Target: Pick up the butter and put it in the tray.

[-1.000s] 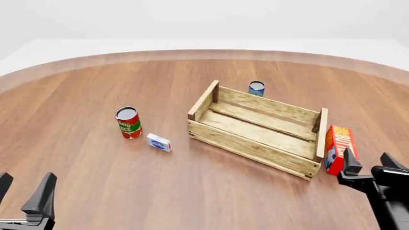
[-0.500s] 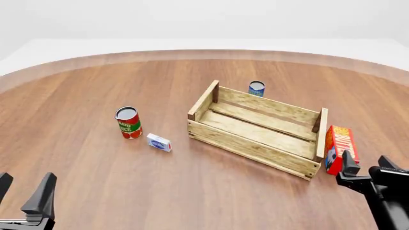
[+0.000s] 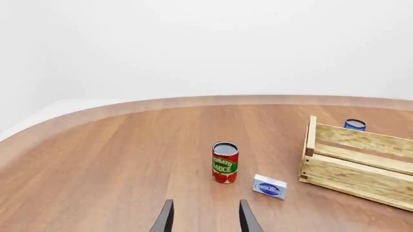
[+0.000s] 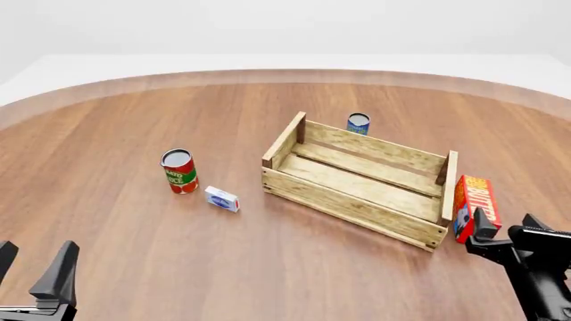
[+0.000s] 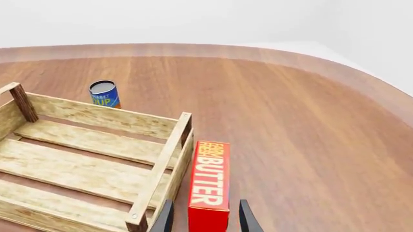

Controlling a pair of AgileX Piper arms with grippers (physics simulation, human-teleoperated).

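The butter (image 4: 472, 202), a red carton with orange face and white lettering, stands on its long edge on the table just outside the right end board of the tray (image 4: 348, 200), a pale slatted crate. My right gripper (image 4: 507, 229) is open right in front of the butter. In the right wrist view its fingers (image 5: 166, 218) flank the near end of the butter (image 5: 210, 181), beside the tray (image 5: 161, 164); I cannot tell if they touch it. My left gripper (image 4: 32, 264) is open and empty at the near left, far from the butter.
A tomato sauce can (image 4: 179, 171) and a small white-blue box (image 4: 221, 198) stand left of the tray. A blue can (image 4: 358, 123) stands behind the tray's far wall. The left wrist view shows the can (image 3: 225, 162), box (image 3: 270, 186) and left gripper (image 3: 205, 208).
My right gripper has crept forward and slightly left, closing in on the near end of the butter. The left arm, the butter and the tray have not moved.
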